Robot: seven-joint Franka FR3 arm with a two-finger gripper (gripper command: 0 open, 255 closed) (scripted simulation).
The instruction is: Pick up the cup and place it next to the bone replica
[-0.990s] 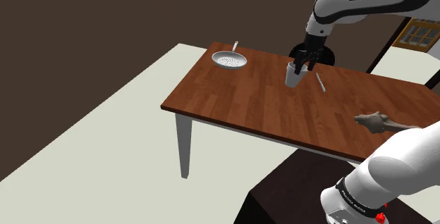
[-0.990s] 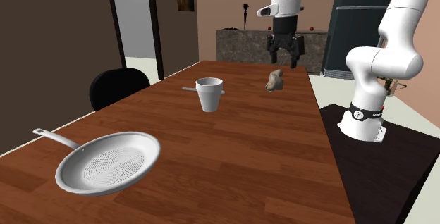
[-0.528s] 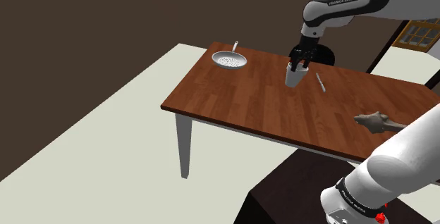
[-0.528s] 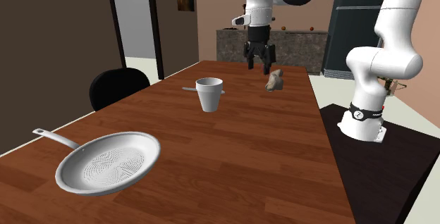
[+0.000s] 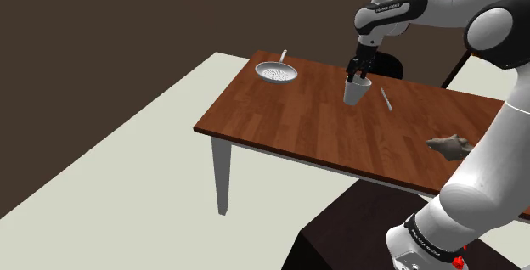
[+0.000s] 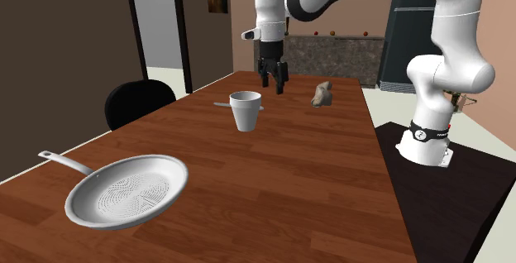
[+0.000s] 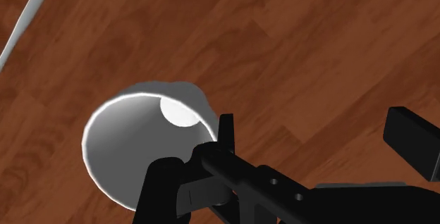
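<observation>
cup (image 6: 246, 111): standing on table (image 6: 331, 187), just beside one finger, touching neither
gripper (image 6: 273, 78): hovering just above, fingers spread
count: one cup, one bone (image 6: 322, 94), one pan (image 6: 128, 191)

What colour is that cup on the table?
The cup is white, clearest in the second exterior view.

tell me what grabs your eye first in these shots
The black gripper hangs open just above a white cup in the middle of the brown wooden table. In the second exterior view a white frying pan looms at the near corner, and a small brownish bone replica lies farther back, to the cup's right.
</observation>
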